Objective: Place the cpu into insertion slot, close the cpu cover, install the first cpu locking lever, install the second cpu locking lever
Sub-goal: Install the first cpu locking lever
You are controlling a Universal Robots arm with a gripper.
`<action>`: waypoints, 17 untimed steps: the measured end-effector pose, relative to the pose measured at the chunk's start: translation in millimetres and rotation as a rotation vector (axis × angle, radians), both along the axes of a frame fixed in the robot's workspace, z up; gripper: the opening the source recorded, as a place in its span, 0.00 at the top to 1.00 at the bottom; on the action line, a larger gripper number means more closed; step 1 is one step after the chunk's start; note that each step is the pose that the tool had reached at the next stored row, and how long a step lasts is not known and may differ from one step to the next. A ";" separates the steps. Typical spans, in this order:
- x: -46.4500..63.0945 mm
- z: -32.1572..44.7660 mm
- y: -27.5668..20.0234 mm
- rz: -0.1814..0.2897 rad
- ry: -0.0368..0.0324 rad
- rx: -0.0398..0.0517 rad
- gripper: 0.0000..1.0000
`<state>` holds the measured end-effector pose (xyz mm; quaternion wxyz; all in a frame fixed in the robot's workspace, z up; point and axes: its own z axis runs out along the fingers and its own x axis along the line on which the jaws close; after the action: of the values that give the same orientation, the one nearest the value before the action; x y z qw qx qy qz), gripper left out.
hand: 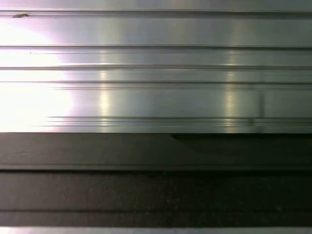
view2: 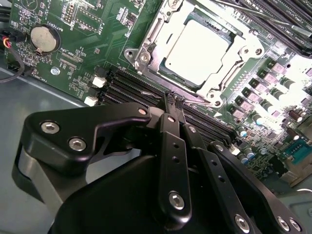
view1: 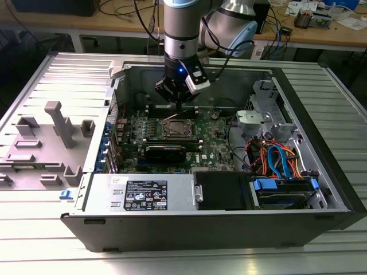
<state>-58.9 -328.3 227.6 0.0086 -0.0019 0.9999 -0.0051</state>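
Note:
The cpu (view2: 197, 46) lies flat in the insertion slot (view2: 146, 36) on the green motherboard, its dull silver top bright under the light. The silvery cpu cover (view2: 222, 83) frames it and looks lowered around the chip. In the second wrist view my gripper (view2: 173, 100) is shut, its black fingertips pressed together with nothing between them, just off the socket's edge over the long black memory slots. In the exterior view the gripper (view1: 179, 106) hangs right behind and above the socket (view1: 176, 128). I cannot make out how the locking levers stand.
The open computer case (view1: 189, 220) lies on a ribbed metal table (hand: 156, 73). A power supply box (view1: 149, 195) sits at the front, drive bays with orange and blue cables (view1: 275, 160) on the exterior view's right. Grey fixtures (view1: 60, 123) stand on the left panel.

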 end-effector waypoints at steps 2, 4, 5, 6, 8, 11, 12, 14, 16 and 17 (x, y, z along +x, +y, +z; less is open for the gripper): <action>0.7 -0.2 0.0 0.000 0.0002 -0.0002 0.89; 1.3 -0.7 0.0 0.000 0.0001 -0.0002 0.89; 1.5 -1.1 0.0 0.000 0.0000 -0.0002 0.89; 1.8 -1.5 0.0 0.000 0.0000 -0.0002 0.89; 2.6 -2.1 0.0 0.000 0.0002 -0.0007 0.89; 3.3 -3.0 0.0 0.000 0.0001 -0.0007 0.89; 3.8 -3.3 0.0 0.000 0.0001 -0.0007 0.89; 5.4 -4.2 0.0 0.000 0.0001 -0.0007 0.89; 7.2 -5.6 0.1 0.000 0.0000 -0.0006 0.89; 7.3 -6.2 0.1 0.000 0.0001 -0.0006 0.89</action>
<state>-51.6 -328.2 221.4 0.0086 -0.0018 0.9999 -0.0055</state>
